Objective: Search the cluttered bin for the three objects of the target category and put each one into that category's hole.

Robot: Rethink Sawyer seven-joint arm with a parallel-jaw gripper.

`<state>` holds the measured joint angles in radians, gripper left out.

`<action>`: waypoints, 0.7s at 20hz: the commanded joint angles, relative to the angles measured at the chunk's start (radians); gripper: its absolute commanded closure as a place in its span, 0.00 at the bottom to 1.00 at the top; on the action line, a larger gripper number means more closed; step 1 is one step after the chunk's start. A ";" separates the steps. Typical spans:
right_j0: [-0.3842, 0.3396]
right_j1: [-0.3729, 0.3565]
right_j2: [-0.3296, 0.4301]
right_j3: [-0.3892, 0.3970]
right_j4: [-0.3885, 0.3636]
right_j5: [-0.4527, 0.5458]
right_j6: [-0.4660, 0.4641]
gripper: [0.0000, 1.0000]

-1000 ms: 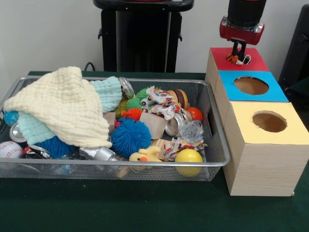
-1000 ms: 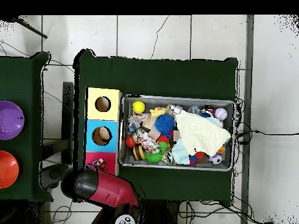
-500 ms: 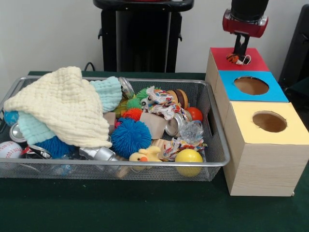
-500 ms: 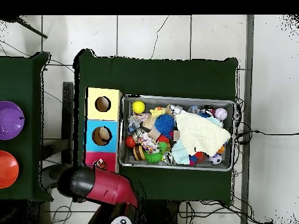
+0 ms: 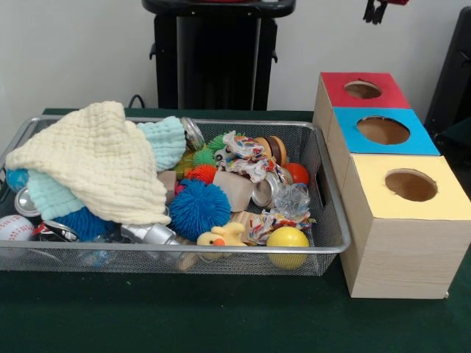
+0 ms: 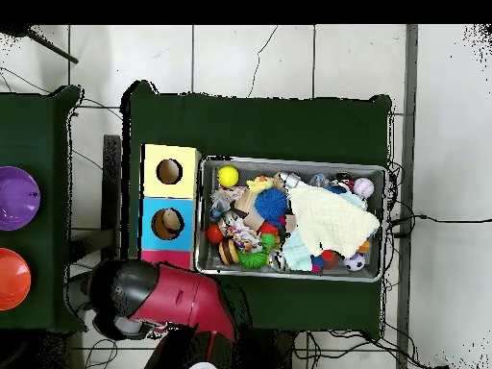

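A: Bin (image 5: 333, 248) of wire mesh, one only, on the dark green worktop (image 5: 221, 316), touching the row of boxes at its right in the front view.

B: Boxes counted?

A: Three, side by side, one round hole in each top: red hole (image 5: 362, 90) farthest, blue hole (image 5: 383, 130) in the middle, yellow hole (image 5: 411, 185) nearest. Nothing poking out of any.

B: And inside the bin?

A: Crowded. Two cloths: one cream cloth (image 5: 96, 162) heaped over the left half, one aqua cloth (image 5: 163, 140) just behind it. Two crumpled plastic wrappers: one (image 5: 246, 156) near the far wall, one (image 5: 268, 224) near the front wall. Three smooth balls: yellow ball (image 5: 288, 241) in the front right corner, orange ball (image 5: 297, 173) by the right wall, baseball (image 5: 15, 228) at the far left. One large blue spiky ball (image 5: 199, 208) in the middle, one green spiky ball (image 5: 213, 143) behind it. One yellow rubber duck (image 5: 221, 236) against the front wall.

B: Gripper?

A: Gripper (image 5: 375, 9) only just showing at the top edge, high above the red hole, well clear of bin and boxes. Open or closed: closed. Holding nothing visible.

B: From above?

A: Red and black arm (image 6: 159, 298) beside the red end of the row, outside the bin. Two bowls apart at the left edge, one purple bowl (image 6: 14, 197) and one orange bowl (image 6: 8, 279).
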<state>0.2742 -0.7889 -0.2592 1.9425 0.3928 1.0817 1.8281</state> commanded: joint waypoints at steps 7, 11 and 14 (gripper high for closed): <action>-0.011 0.021 -0.049 -0.154 -0.210 -0.075 0.133 1.00; -0.053 0.058 -0.044 -0.163 -0.368 -0.335 0.010 1.00; -0.107 0.073 -0.015 -0.161 -0.405 -0.414 -0.004 1.00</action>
<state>0.2511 -0.7890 -0.3047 1.8408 0.1219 0.8957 1.8281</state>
